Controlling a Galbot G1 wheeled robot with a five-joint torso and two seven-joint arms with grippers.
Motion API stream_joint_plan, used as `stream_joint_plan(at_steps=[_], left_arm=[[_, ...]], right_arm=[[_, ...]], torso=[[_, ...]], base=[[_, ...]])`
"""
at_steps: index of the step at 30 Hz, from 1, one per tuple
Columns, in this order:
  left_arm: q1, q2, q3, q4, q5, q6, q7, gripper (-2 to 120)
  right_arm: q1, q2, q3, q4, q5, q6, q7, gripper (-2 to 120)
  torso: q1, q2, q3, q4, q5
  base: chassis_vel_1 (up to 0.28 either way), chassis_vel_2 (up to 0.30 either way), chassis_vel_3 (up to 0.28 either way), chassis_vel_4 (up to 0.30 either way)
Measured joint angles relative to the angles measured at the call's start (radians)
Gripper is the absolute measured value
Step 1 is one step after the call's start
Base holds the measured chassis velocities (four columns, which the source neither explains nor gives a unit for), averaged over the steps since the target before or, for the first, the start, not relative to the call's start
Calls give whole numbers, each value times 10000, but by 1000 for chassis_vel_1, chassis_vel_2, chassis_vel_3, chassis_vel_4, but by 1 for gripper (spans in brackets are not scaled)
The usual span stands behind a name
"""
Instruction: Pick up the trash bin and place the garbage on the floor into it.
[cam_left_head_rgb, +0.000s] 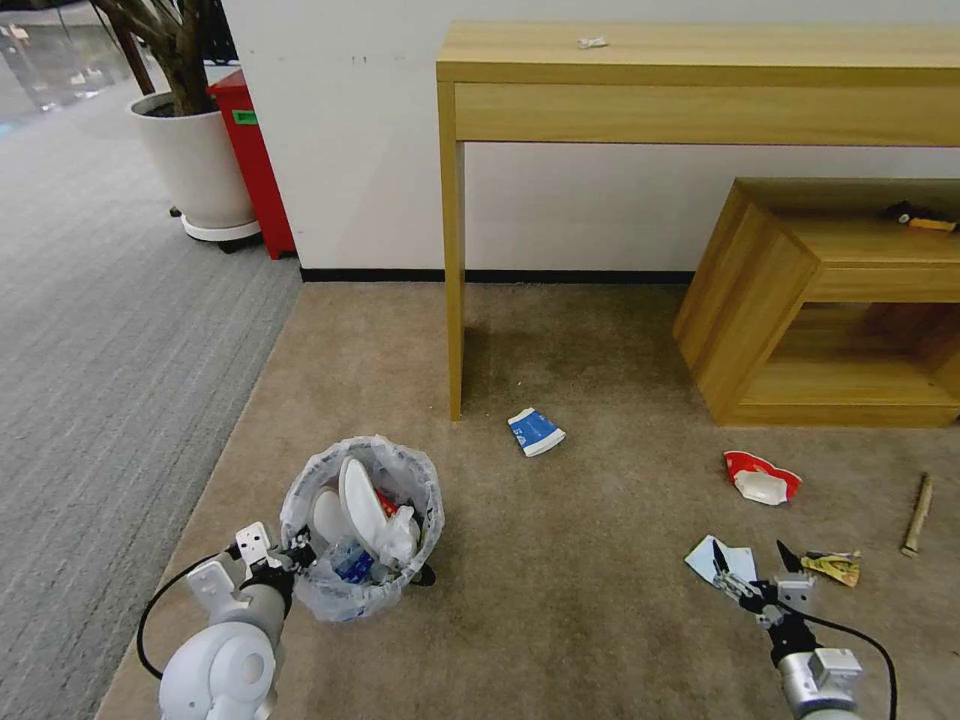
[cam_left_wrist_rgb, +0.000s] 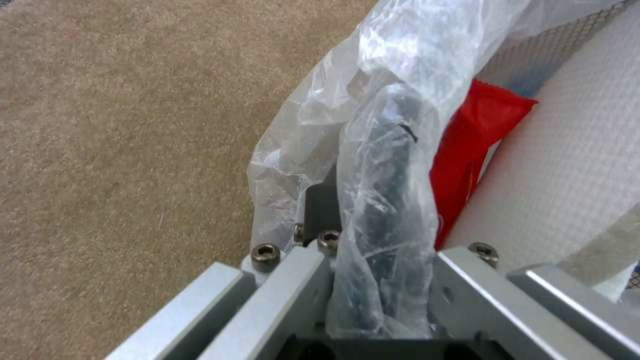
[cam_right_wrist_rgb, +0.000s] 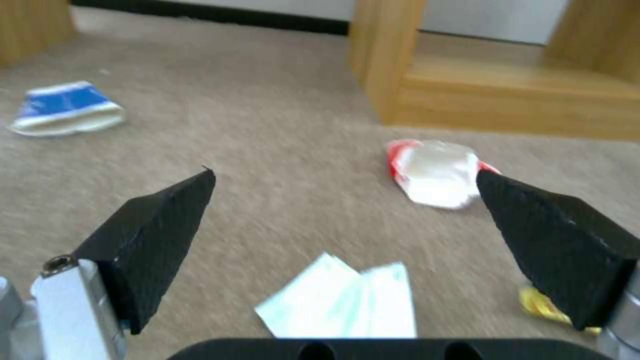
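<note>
Trash bin (cam_left_head_rgb: 362, 530), a small round bin lined with a crinkled translucent bag, sits near the left of the beige carpet floor (cam_left_head_rgb: 560, 600). It holds white slippers (cam_left_head_rgb: 360, 500), a red wrapper (cam_left_wrist_rgb: 467, 150) and a plastic bottle (cam_left_head_rgb: 400, 535). The left tool (cam_left_head_rgb: 297, 556) is closed on the bin's near-left rim; the left wrist view shows the bagged rim (cam_left_wrist_rgb: 383, 200) pinched between its metal fingers.

Right of the bin, farther off by the leg of a tall wooden worktop (cam_left_head_rgb: 700, 70), lies a blue-white carton (cam_left_head_rgb: 536, 431). A low wooden shelf unit (cam_left_head_rgb: 830, 300) stands far right against the wall.

On the near right, the right tool (cam_left_head_rgb: 757, 572) hangs open above the carpet, its black fingertips (cam_right_wrist_rgb: 167, 220) spread wide. Just beyond it lies a pale blue mask (cam_left_head_rgb: 718, 558), partly beneath the tool in the right wrist view (cam_right_wrist_rgb: 347, 300). A yellow wrapper (cam_left_head_rgb: 832, 567) lies just right of the tool. Farther away sits a crushed red-white cup (cam_left_head_rgb: 761, 477), and a wooden stick (cam_left_head_rgb: 917, 515) lies at the far right edge
</note>
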Motion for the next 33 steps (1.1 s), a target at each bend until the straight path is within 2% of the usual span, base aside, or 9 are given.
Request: stream_joint_plan(at_steps=[8, 18, 20, 22, 23, 33], left_arm=[[-352, 207, 226, 368, -183, -42, -1, 0], [-678, 255, 525, 692, -303, -125, -1, 0], [-744, 294, 571, 769, -352, -130, -3, 0], [-744, 294, 571, 769, -352, -130, -3, 0], [-762, 314, 584, 783, -400, -130, -13, 0], [-680, 371, 491, 877, -435, -237, 54, 0]], right_arm=[[-390, 432, 513, -370, -393, -317, 520, 100], [-206, 655, 712, -1106, -322, -95, 330, 100], [147, 734, 552, -1615, 85, 99, -145, 100], [147, 734, 552, -1615, 85, 99, -145, 100], [451, 819, 427, -2214, 163, 276, -371, 100], [1398, 1002, 151, -3828, 158, 404, -555, 100]], torso=[[0, 0, -1, 0, 3], [0, -1, -1, -1, 0], [0, -1, -1, 3, 1], [0, -1, -1, 3, 1], [-1, -1, 0, 1, 2], [0, -1, 0, 0, 1]], base=[[0, 0, 0, 0], [0, 0, 0, 0], [0, 0, 0, 0], [0, 0, 0, 0], [0, 0, 0, 0], [0, 0, 0, 0]])
